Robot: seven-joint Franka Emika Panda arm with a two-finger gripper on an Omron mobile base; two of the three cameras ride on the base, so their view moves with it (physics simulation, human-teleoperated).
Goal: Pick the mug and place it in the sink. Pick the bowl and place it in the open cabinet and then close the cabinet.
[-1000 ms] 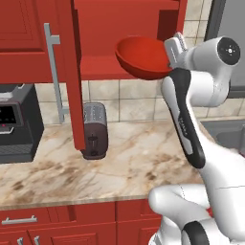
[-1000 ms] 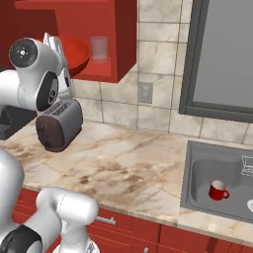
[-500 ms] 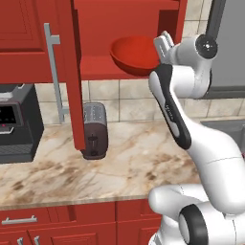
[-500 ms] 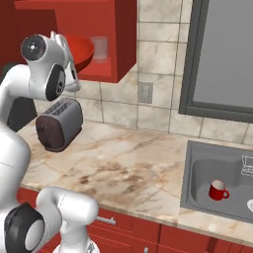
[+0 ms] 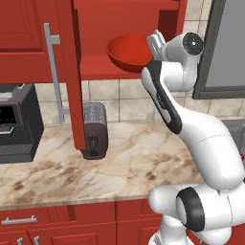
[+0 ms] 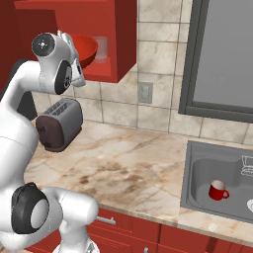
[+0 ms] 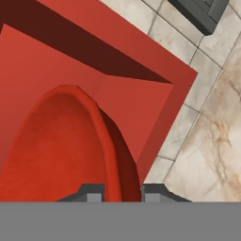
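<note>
The wide red bowl (image 5: 125,50) is inside the open red cabinet (image 5: 125,15), low over its shelf; I cannot tell if it touches. My gripper (image 5: 155,41) is shut on the bowl's right rim. In the hand view the bowl (image 7: 56,150) fills the lower left, and its rim runs between the two fingertips of the gripper (image 7: 122,193). From the right base view the bowl (image 6: 85,48) shows behind the wrist. The cabinet door (image 5: 72,72) stands open to the left. The red mug (image 6: 217,190) stands upright in the grey sink (image 6: 191,168).
A clear glass (image 6: 101,49) stands on the cabinet shelf right of the bowl. A toaster (image 5: 94,129) sits on the marble counter below the door, with a black coffee machine (image 5: 16,122) at far left. The door's silver bar handle (image 5: 51,72) hangs over the counter.
The arm has swung left and carried the bowl from the cabinet's front edge deeper in over the shelf. The grip on the rim is unchanged.
</note>
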